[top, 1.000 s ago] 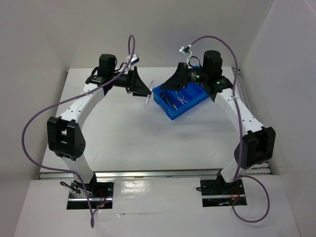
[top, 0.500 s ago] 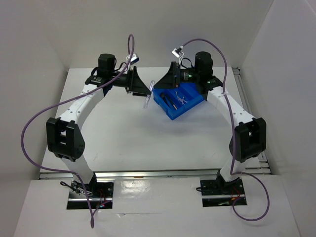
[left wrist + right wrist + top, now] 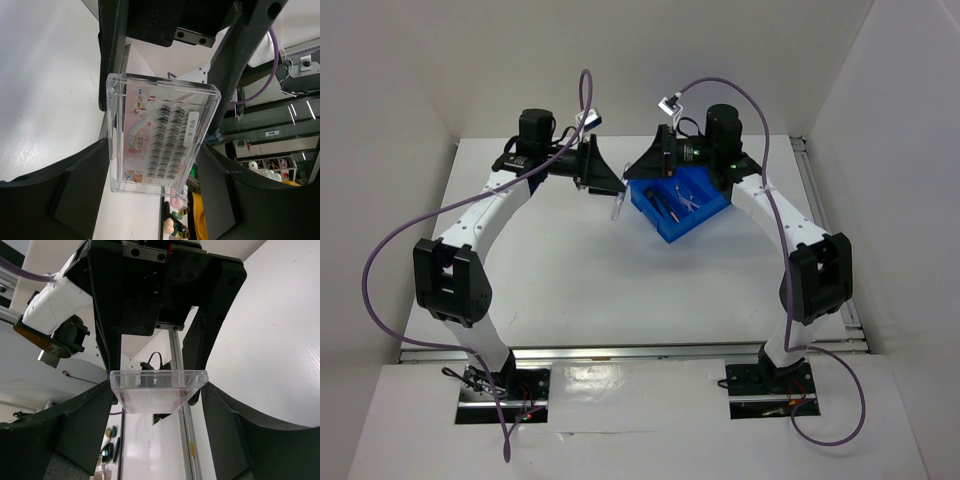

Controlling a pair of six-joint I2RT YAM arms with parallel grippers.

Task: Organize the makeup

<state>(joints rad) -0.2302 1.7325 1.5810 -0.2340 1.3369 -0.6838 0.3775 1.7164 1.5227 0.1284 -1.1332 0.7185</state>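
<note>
A clear flat case of false lashes (image 3: 160,135) with a white, red-printed card inside is held in the air left of the blue divided tray (image 3: 672,232). My left gripper (image 3: 152,162) is shut on one end of it. In the top view the case (image 3: 617,206) hangs below my left gripper (image 3: 613,186). My right gripper (image 3: 157,390) is open, its jaws standing on either side of the case's other end (image 3: 157,385), close against its edges. My right gripper (image 3: 640,172) faces the left one. Black brushes (image 3: 665,205) and lilac scissors (image 3: 688,200) lie in the tray.
The tray sits tilted at the back of the white table (image 3: 620,280), under my right arm. White walls close in the back and both sides. Both arms' purple cables (image 3: 585,95) loop above the grippers.
My right arm has swung left from over the tray until its jaws stand around the case. My left gripper has held the case still.
</note>
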